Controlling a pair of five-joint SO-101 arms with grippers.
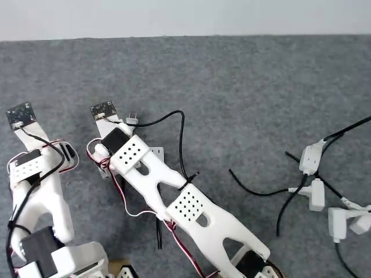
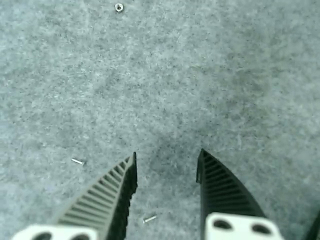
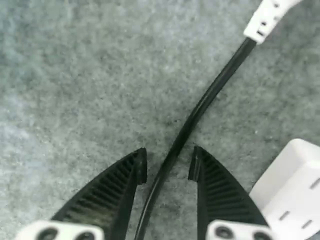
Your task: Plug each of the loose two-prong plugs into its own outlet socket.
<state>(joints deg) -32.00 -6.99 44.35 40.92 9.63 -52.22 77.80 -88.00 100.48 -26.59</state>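
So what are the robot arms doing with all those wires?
They're meant to push loose plugs into sockets. Right now the right tool is open, straddling a black cable near its white plug; nothing is gripped yet. The left tool is open over the bare grey mat. More white connectors on black cables lie farther off.

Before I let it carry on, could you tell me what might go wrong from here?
1. The right hand is open astride the black cable, short of the white plug; closing here would likely grip cord, leaving the plug hard to aim.
2. The white block lies close beside one finger and might get nudged.
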